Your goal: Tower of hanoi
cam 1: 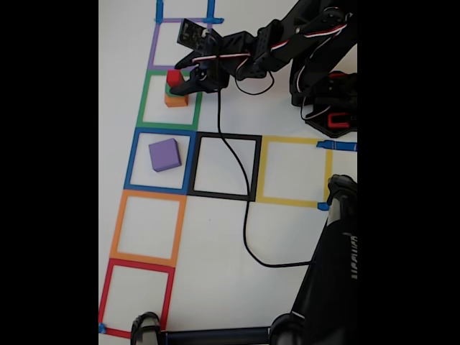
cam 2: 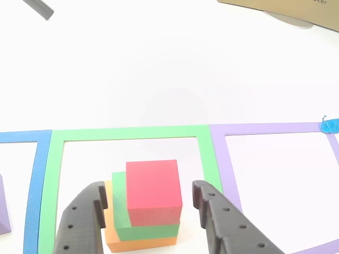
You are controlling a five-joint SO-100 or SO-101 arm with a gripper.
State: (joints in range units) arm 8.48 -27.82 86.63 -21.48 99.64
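Observation:
Inside the green tape square stands a stack: the orange cube (cam 1: pixel 176 100) (cam 2: pixel 139 243) at the bottom, the green cube (cam 1: pixel 170 90) (cam 2: pixel 121 206) on it, the red cube (cam 1: pixel 174 77) (cam 2: pixel 153 191) on top. The purple cube (cam 1: pixel 164 154) sits alone in the blue tape square; its edge shows at the left border of the other view. My black gripper (cam 1: pixel 180 77) (cam 2: pixel 150 200) is open, with one finger (cam 2: pixel 85 219) on each side of the red cube and a small gap on both sides. The fingers do not touch the cube.
Coloured tape squares run in a column and a row on the white table: purple (cam 1: pixel 153 44), green (cam 1: pixel 146 93), blue (cam 1: pixel 131 158), black (cam 1: pixel 256 169), yellow (cam 1: pixel 295 141), orange (cam 1: pixel 115 230), red (cam 1: pixel 106 295). A black cable (cam 1: pixel 241 180) crosses the black square. The arm's base (cam 1: pixel 327 93) is at the right.

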